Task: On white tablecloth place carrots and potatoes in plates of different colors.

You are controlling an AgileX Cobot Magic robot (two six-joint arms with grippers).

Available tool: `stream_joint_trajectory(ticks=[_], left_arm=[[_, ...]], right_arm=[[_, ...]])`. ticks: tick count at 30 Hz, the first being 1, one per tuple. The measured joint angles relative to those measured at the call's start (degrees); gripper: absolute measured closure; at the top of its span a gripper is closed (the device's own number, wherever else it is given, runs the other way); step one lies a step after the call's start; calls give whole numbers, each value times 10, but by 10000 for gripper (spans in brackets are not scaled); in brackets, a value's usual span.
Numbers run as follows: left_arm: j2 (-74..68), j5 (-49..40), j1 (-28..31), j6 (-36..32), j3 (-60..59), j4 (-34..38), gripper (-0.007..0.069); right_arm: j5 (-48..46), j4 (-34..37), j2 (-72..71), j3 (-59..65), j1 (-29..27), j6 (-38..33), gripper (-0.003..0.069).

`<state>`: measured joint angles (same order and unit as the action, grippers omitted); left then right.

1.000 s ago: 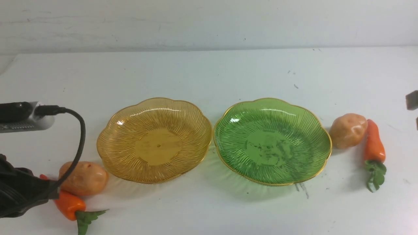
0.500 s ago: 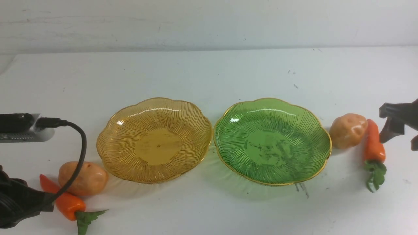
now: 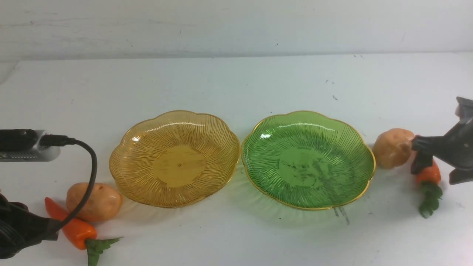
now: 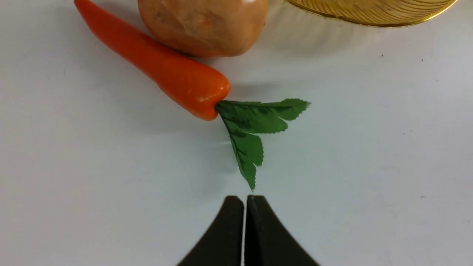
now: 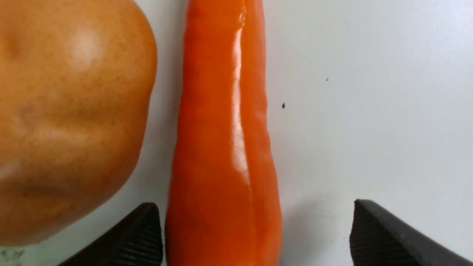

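On the white tablecloth (image 3: 236, 85) an amber plate (image 3: 175, 159) and a green plate (image 3: 308, 160) sit side by side, both empty. Left of the amber plate lie a potato (image 3: 95, 201) and a carrot (image 3: 72, 225), touching. My left gripper (image 4: 244, 197) is shut and empty, high above the table. Right of the green plate lie a second potato (image 3: 392, 147) and carrot (image 3: 428, 173). My right gripper (image 3: 438, 168) is open astride this carrot (image 5: 221, 129): one finger (image 5: 147, 229) touches it beside the potato (image 5: 70, 111), the other finger (image 5: 369, 225) stands apart.
My left arm's grey camera body (image 3: 26, 144) and its looping black cable (image 3: 90, 166) hang over the table's left side, in front of the left potato. A pale wall (image 3: 236, 26) rises behind the table's back edge.
My right gripper came in from the right edge, opened, and dropped over the right carrot, hiding its upper half. My left arm drew back a little, uncovering the left carrot.
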<state>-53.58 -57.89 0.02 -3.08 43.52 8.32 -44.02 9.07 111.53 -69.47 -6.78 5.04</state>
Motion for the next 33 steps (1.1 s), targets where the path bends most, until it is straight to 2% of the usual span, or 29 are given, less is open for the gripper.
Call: stream_joint_trajectory(ticks=[1,2,8,11,14,17,21,24,26,28,32,33], left_arm=[[0,0,0,0,0,0,627],[0,0,0,0,0,0,627],[0,0,0,0,0,-1,627],[0,0,0,0,0,-1,627],[0,3,0,0,0,-1,627],[1,8,0,0,0,-1,627],[1,8,0,1,0,-1,627],[1,7,0,4,0,-1,627],[1,3,0,6,0,-1,627],[1,1,0,9,0,-1,627],[1,-7,0,31,0,-6,627],[1,-14,0,42,1,-14,627]], right_arm=[[-4,-8,0,0,0,0,268],[-8,-16,0,-1,0,1,302],[-56,-68,-55,-13,-11,38,288],[-65,-39,-130,-21,-3,45,288],[-38,56,-189,-26,58,8,288],[1,129,-184,-29,134,-41,288],[44,153,-128,-37,209,-68,288],[26,153,-70,-69,225,-68,286],[-12,153,-44,-94,225,-59,242],[-50,148,-33,-115,226,-55,153],[-123,123,-35,-166,226,-58,26],[-143,115,-37,-179,226,-58,15]])
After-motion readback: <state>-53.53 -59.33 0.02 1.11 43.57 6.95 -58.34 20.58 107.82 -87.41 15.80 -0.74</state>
